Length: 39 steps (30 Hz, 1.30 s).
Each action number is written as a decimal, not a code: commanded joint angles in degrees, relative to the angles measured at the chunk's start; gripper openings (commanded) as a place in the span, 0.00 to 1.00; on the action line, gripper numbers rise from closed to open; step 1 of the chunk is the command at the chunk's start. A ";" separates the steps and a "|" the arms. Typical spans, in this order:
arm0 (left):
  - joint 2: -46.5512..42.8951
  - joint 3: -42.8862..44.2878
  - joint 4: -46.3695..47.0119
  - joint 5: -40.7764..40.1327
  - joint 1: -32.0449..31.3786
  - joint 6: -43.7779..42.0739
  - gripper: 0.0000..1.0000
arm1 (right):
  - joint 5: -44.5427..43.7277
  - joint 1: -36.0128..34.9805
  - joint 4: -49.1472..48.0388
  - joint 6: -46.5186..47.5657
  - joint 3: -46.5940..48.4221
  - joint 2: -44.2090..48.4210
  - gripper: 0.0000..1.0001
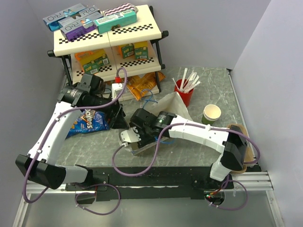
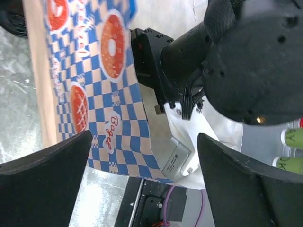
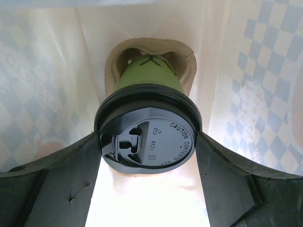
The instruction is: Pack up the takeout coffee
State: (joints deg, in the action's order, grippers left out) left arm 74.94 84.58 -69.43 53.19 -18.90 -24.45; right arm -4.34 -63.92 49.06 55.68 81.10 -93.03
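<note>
In the right wrist view the takeout coffee, a green cup (image 3: 150,75) with a black lid (image 3: 149,142), stands in a beige pulp holder (image 3: 117,54) inside a paper bag (image 3: 246,71) printed with blue checks. My right gripper (image 3: 149,156) is inside the bag, and both its fingers (image 3: 61,189) press on the lid's rim. In the top view the right gripper (image 1: 137,135) is sunk in the bag (image 1: 135,150), so the cup is hidden there. My left gripper (image 2: 142,175) is wide open beside the bag (image 2: 94,80); it also shows in the top view (image 1: 116,118).
A lidless green cup (image 1: 211,114) and a red cup of white sticks (image 1: 183,92) stand at the back right. A blue chip bag (image 1: 87,123) lies left. A shelf of boxes (image 1: 109,38) stands at the back. The bag's pale side stands behind the right arm.
</note>
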 commanded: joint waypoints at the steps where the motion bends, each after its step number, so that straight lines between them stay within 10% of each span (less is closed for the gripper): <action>1: -1.20 -0.46 4.73 1.66 1.58 2.03 0.99 | 1.87 2.13 0.60 2.41 2.39 -2.06 0.00; 26: -3.48 -2.40 10.19 2.97 6.94 6.78 0.99 | 7.68 6.88 6.93 2.51 6.78 -12.87 0.00; 39: -8.14 -3.27 11.50 2.27 6.94 7.40 0.99 | 7.06 6.97 6.31 2.24 5.65 -6.73 0.59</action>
State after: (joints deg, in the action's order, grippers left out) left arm 69.08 81.91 -60.29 54.15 -12.19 -18.04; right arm 2.85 -57.32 52.71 57.76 88.47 -101.14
